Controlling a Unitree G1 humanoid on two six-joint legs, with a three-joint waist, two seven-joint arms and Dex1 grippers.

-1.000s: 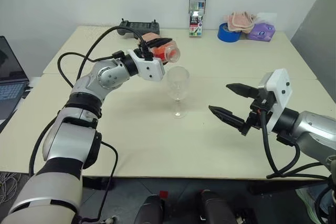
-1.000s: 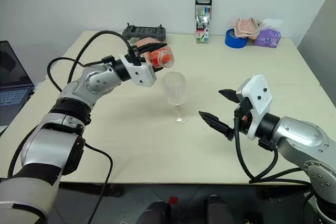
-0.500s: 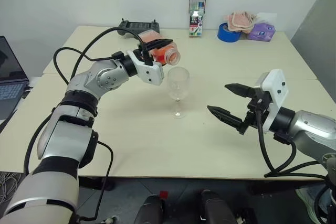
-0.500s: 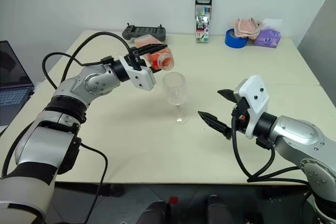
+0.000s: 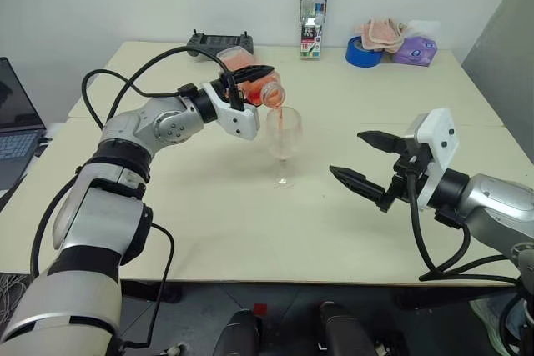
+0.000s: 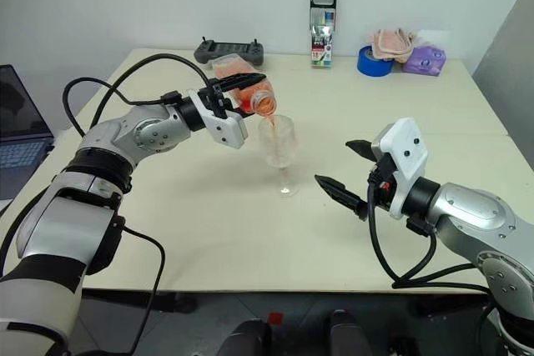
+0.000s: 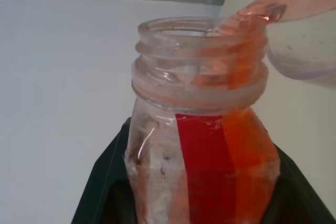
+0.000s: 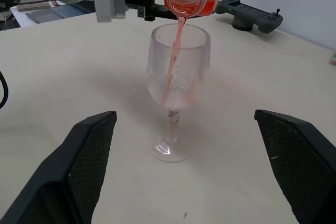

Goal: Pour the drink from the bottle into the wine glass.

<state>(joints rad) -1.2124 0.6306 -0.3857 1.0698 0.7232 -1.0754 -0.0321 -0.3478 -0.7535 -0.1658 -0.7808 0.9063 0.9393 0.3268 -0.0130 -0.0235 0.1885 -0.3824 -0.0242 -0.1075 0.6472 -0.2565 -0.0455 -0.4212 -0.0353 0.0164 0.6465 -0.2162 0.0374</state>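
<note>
Your left gripper (image 5: 250,81) is clamped tight on the bottle (image 5: 260,87), one black finger on each side of it. The bottle is tipped over on its side, with its open mouth pointing down and away from the gripper, right above the rim of the wine glass (image 5: 283,141). The cap is off. A thin stream of the drink (image 8: 175,56) runs from the bottle's mouth down into the bowl of the glass, and a little orange-red drink sits low in the bowl. More of the drink is inside the bottle, near its mouth. The wine glass stands upright on its round foot on the tabletop (image 5: 209,206), just below and in front of your left gripper. Your right gripper (image 5: 367,164) hangs above the tabletop, off to the side of the glass and apart from it. Its two black fingers are spread wide, and there is nothing between them. The glass stands straight ahead of those open fingers, a good way off. Past your left gripper, at the far edge of the tabletop, lie a black controller (image 5: 219,42), a pack of pens (image 5: 313,21) standing up, a roll of blue tape (image 5: 364,50), some pink cloths (image 5: 381,33) and a purple pack (image 5: 415,49).
</note>
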